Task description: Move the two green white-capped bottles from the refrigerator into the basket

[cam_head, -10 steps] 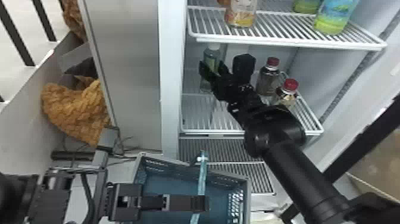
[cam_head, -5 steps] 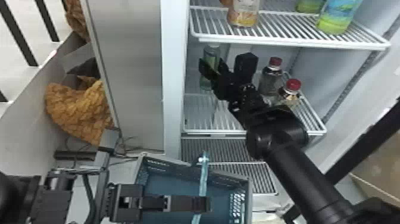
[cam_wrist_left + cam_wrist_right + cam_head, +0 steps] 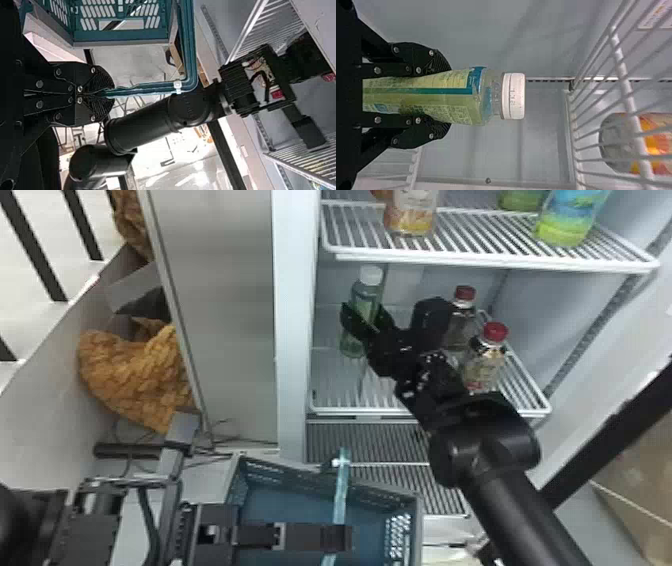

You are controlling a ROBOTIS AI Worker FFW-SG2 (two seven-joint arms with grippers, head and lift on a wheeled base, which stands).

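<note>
One green bottle point(image 3: 443, 97) stands clasped in the right pincer point(image 3: 364, 311).

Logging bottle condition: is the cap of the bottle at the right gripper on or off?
On: the white cap sits over the neck of the green bottle.

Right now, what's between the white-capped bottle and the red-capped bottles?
In the head view, the black right arm lies between the white-capped bottle and the red-capped bottles.
</note>
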